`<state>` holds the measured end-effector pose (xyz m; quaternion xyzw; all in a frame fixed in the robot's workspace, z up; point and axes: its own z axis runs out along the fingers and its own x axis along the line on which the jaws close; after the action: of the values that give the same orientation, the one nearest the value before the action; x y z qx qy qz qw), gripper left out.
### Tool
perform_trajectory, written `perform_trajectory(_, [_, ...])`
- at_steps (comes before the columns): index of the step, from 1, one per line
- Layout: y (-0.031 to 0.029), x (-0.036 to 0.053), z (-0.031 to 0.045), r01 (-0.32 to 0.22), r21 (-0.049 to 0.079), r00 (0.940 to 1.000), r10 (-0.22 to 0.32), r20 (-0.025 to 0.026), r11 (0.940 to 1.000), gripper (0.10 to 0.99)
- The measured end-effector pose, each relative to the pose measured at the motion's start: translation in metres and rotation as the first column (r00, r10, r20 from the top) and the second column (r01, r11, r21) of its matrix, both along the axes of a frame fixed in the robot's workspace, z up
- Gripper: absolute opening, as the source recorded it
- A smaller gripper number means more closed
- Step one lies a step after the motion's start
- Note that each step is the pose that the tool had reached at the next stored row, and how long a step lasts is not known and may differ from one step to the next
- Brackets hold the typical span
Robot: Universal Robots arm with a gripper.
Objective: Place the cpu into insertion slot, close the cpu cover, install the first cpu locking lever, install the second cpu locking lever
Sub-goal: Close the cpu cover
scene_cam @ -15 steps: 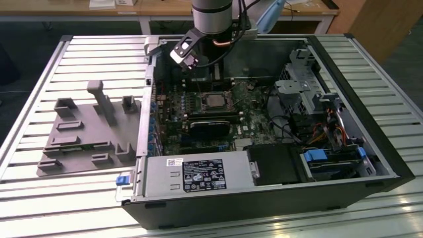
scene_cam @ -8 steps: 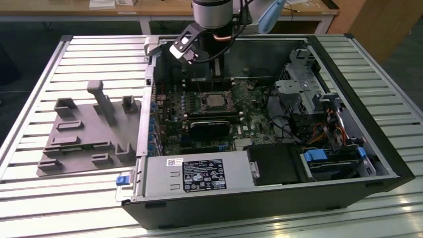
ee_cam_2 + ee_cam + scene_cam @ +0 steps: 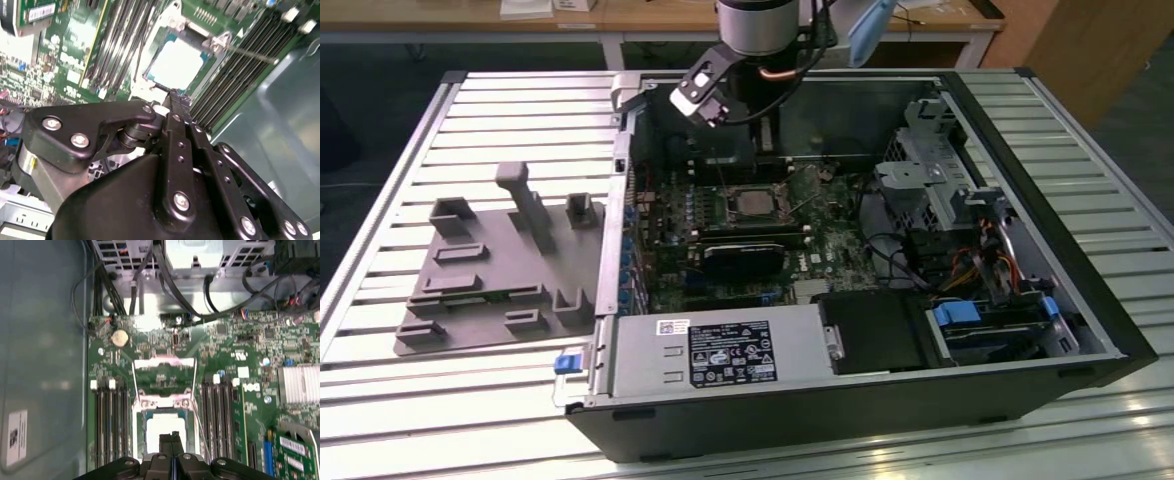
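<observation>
The cpu [image 3: 162, 429] lies flat in the insertion slot [image 3: 140, 415], its bright silver top facing up; it is also in the second wrist view [image 3: 177, 62] and the exterior view [image 3: 754, 204]. The cpu cover [image 3: 162, 401] stands swung open on the slot's far side, and the green board shows through its cut-out. A thin locking lever [image 3: 247, 54] juts out beside the slot. My gripper [image 3: 171, 437] is shut with nothing between its fingers. Its tip [image 3: 172, 94] hovers at the slot's near edge.
The arm's wrist [image 3: 727, 85] hangs over the back of the open computer case [image 3: 607, 260]. Memory slots [image 3: 110, 420] flank the socket. A long black card [image 3: 747, 262], a power supply [image 3: 720, 355], drive cages [image 3: 947, 190] and cables [image 3: 210, 295] crowd the case. A grey fixture [image 3: 494, 270] lies outside.
</observation>
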<state>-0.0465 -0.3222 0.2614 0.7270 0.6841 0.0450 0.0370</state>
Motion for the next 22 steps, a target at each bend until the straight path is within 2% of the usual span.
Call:
perform_trajectory(11, [0.0, 0.0359, 0.0, 0.0, 0.0, 0.9999, 0.0, -0.0162, 1.0, 0.106])
perform_trajectory(22, [0.0, 0.0779, -0.0001, 0.0, 0.0, 0.9995, 0.0, -0.032, 1.0, 0.106])
